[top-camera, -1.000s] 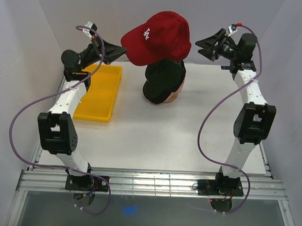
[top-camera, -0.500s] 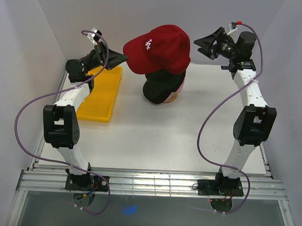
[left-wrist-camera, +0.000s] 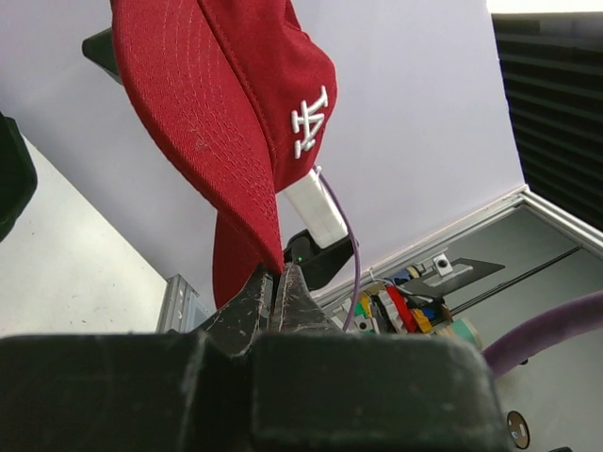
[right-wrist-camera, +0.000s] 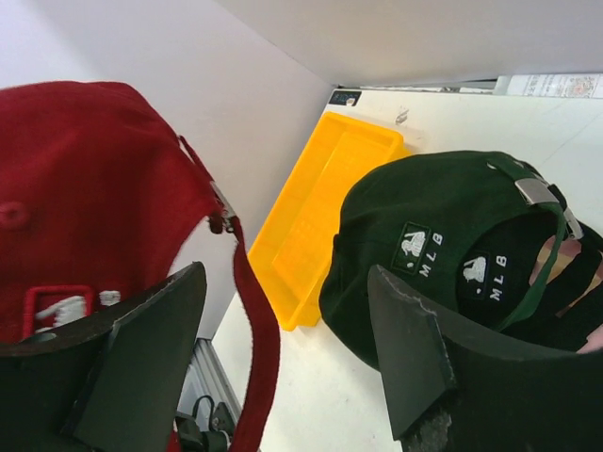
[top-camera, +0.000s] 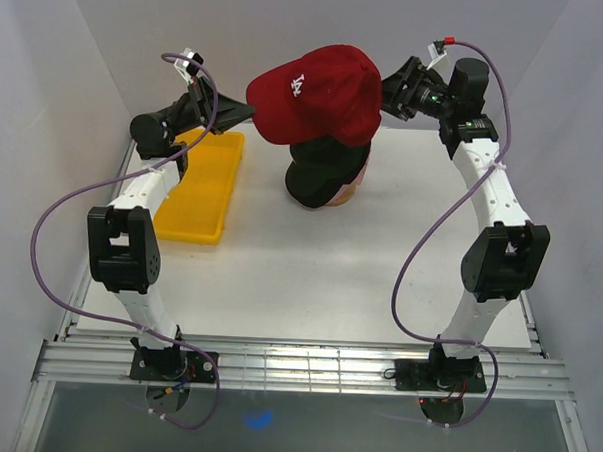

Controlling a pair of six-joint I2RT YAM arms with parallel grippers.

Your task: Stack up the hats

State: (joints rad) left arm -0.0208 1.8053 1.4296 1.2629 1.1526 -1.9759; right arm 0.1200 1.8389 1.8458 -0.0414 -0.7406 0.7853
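A red hat [top-camera: 322,92] with a white logo hangs in the air just above the stack of dark hats [top-camera: 327,165]. My left gripper [top-camera: 248,111] is shut on the tip of its brim, and the left wrist view shows the brim [left-wrist-camera: 236,104] pinched at the left gripper [left-wrist-camera: 276,278]. My right gripper [top-camera: 392,95] is open at the back of the red hat. In the right wrist view the red hat's back strap [right-wrist-camera: 250,311] hangs between the spread fingers of the right gripper [right-wrist-camera: 283,273], untouched. Below lies the dark green hat [right-wrist-camera: 424,235] over a black one [right-wrist-camera: 490,273].
A yellow tray [top-camera: 201,182] lies on the table at the left, under my left arm, and the right wrist view also shows the yellow tray [right-wrist-camera: 320,217]. The stack sits on a pale stand [top-camera: 348,193] at the back centre. White walls enclose the table.
My right gripper has moved left to the back of the red hat, its jaws narrowing slightly. The left arm has carried the hat a little lower, over the stack.
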